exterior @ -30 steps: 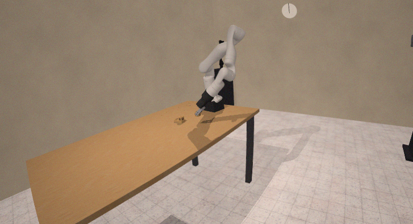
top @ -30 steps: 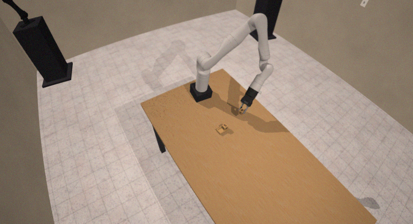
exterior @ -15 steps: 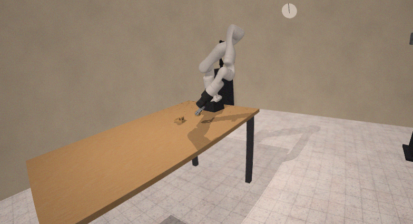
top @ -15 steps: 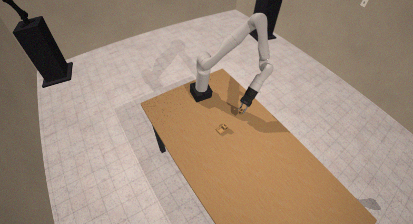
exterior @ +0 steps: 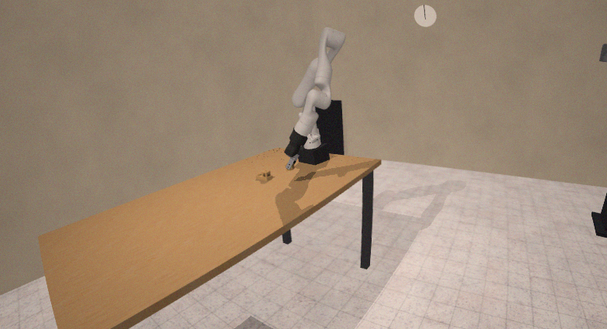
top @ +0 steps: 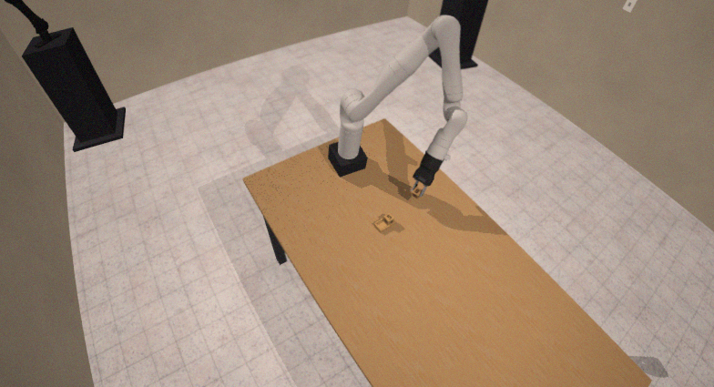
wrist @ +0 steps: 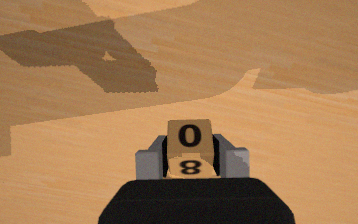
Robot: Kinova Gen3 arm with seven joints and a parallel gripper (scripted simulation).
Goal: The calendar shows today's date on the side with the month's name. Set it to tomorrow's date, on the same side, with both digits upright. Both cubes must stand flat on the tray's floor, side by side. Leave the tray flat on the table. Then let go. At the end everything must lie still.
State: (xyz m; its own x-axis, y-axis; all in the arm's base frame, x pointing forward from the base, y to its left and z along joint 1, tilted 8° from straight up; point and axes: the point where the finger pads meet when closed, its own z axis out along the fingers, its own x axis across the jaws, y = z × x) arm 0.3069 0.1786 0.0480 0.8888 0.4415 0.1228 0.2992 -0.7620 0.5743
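I have one cube (top: pixel 416 192) (wrist: pixel 190 145) pinched in my pincer (top: pixel 418 188) (exterior: pixel 289 166) (wrist: pixel 189 148), beside the tray (top: pixel 382 226) (exterior: pixel 263 179). I judge I'm turning it to tomorrow's digit; next, align it upright over the free slot.

White jointed robot arm (top: pixel 407 59) (exterior: pixel 324 73) bending high and reaching down over the table
Its black wrist section (top: pixel 428 168) (exterior: pixel 296 142) is tilting down at a slant, and the grey two-finger parallel gripper (top: pixel 417 189) (exterior: pixel 290 162) (wrist: pixel 189 148) is pointing obliquely downward, its fingers standing partly apart and clamping a cube between them
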